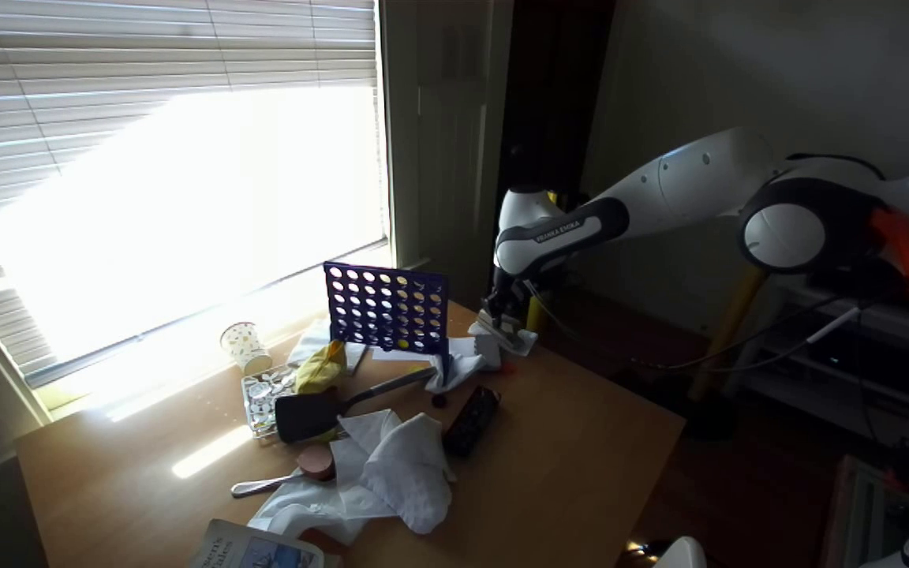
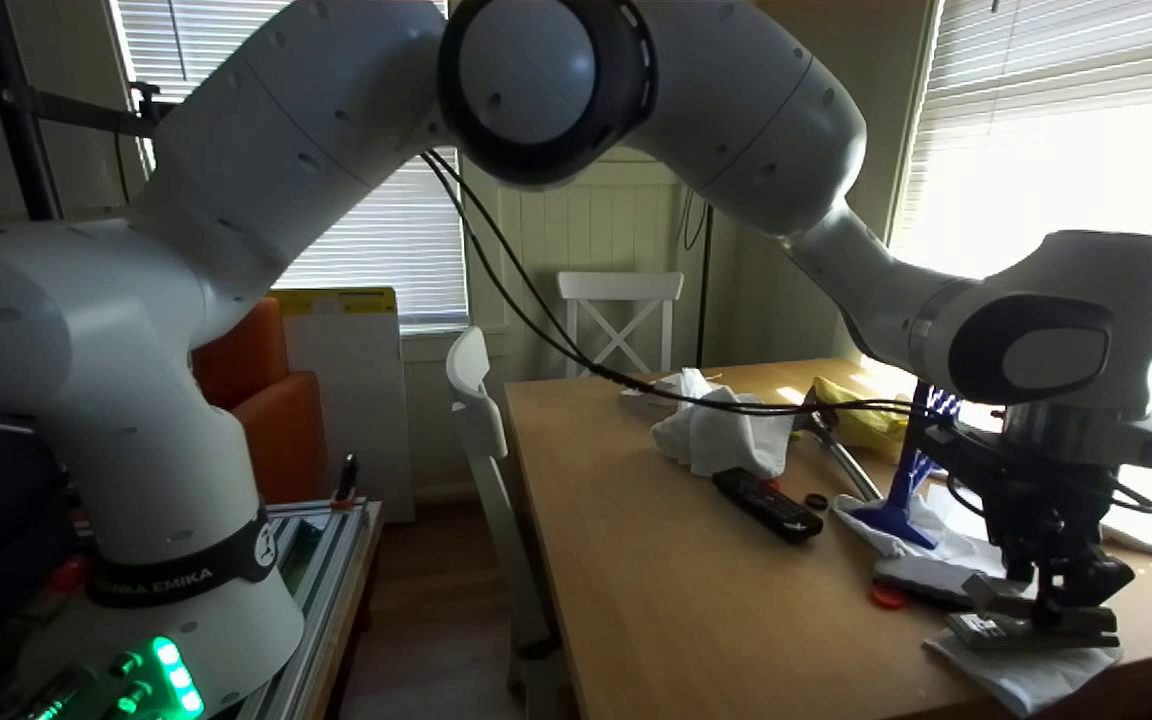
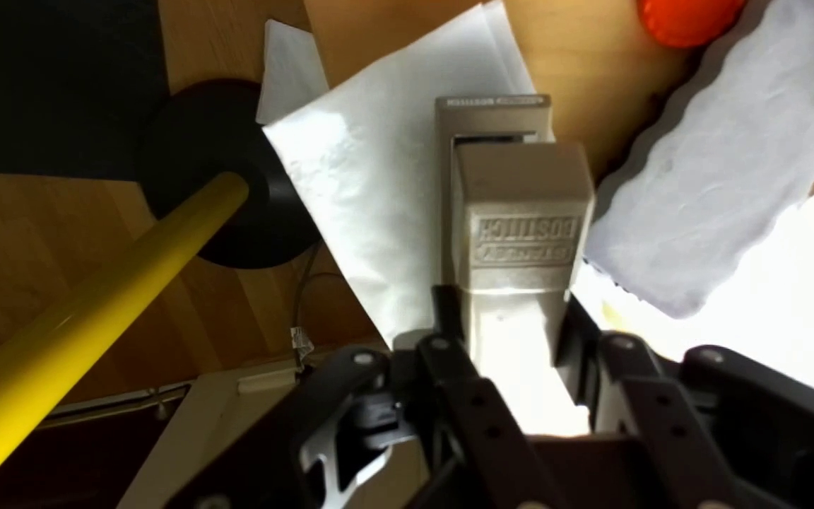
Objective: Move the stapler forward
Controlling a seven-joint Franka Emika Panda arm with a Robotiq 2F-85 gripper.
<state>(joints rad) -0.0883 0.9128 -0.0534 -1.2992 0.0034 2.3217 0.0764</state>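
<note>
The stapler is a grey-brown bar with raised lettering on its top. In the wrist view the stapler (image 3: 523, 219) points away from my gripper (image 3: 509, 318), whose two black fingers lie against its two sides. My gripper is shut on it; its rear part is glare-bright between the fingers. In both exterior views the stapler (image 1: 500, 331) (image 2: 1086, 622) is at the table's end under my downward-pointing gripper (image 1: 506, 308) (image 2: 1051, 590). It is over a white napkin (image 2: 1026, 680); I cannot tell whether it touches it. The napkin also shows in the wrist view (image 3: 379, 212).
A grey eraser-like block (image 2: 921, 578) (image 3: 718, 162) and a red disc (image 2: 888, 597) (image 3: 689, 18) lie beside the stapler. The blue grid rack (image 1: 387, 308) stands close by. A black remote (image 1: 472, 422), a spatula (image 1: 304, 418) and crumpled white cloth (image 1: 411, 469) lie farther along.
</note>
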